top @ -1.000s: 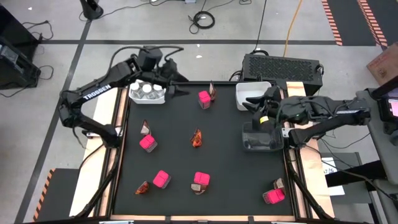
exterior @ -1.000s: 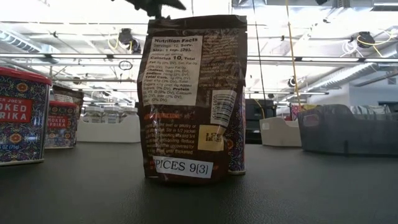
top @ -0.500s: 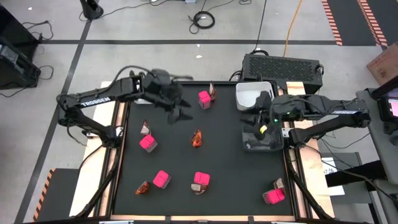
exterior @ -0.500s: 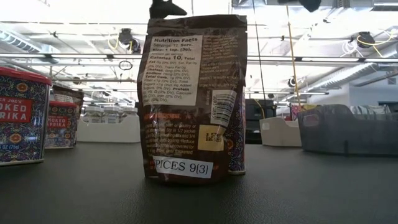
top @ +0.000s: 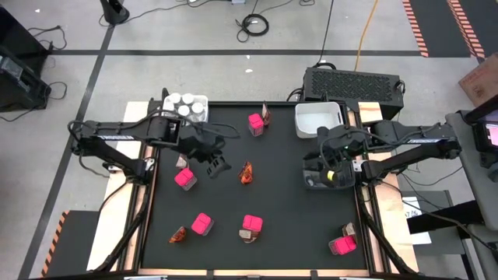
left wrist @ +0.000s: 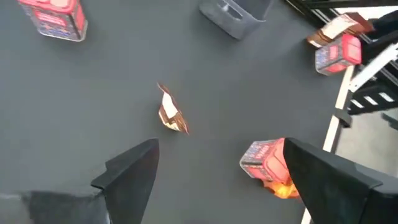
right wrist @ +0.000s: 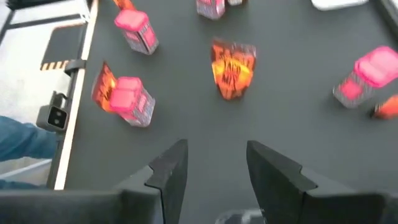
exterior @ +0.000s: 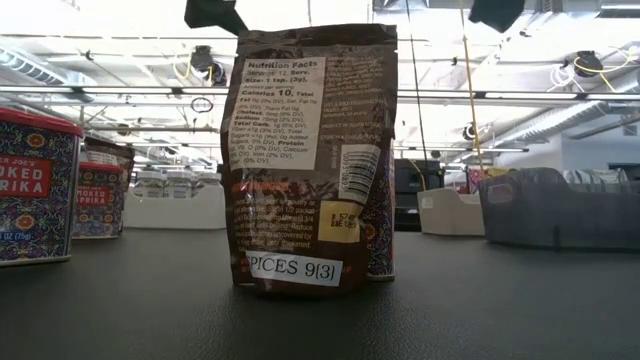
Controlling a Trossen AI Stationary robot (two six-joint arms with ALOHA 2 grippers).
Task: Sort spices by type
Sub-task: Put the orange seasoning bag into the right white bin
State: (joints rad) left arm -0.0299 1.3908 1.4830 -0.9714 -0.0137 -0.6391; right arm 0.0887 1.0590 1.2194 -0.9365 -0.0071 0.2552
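Note:
Several pink cube boxes stand on the black mat, one (top: 185,178) near its left edge. Orange-brown sachets stand among them. The middle sachet (top: 247,173) also shows in the left wrist view (left wrist: 171,115) and the right wrist view (right wrist: 231,68). White-capped jars (top: 185,104) sit in a white bin at the far left corner. My left gripper (top: 216,152) (left wrist: 217,180) hovers open over the mat, left of the middle sachet. My right gripper (top: 331,159) (right wrist: 217,165) is open above the dark bin (top: 327,177).
An empty white bin (top: 317,118) stands at the far right, just beyond the dark bin. Pink boxes and sachets are paired along the near edge (top: 251,225) and in the near right corner (top: 341,246). A black case (top: 352,82) lies beyond the table.
My left gripper has left the jar bin at the far left corner and swung toward the near edge and slightly left, out over the mat. My right gripper has shifted a little toward the near edge, over the dark bin. No spice has moved.

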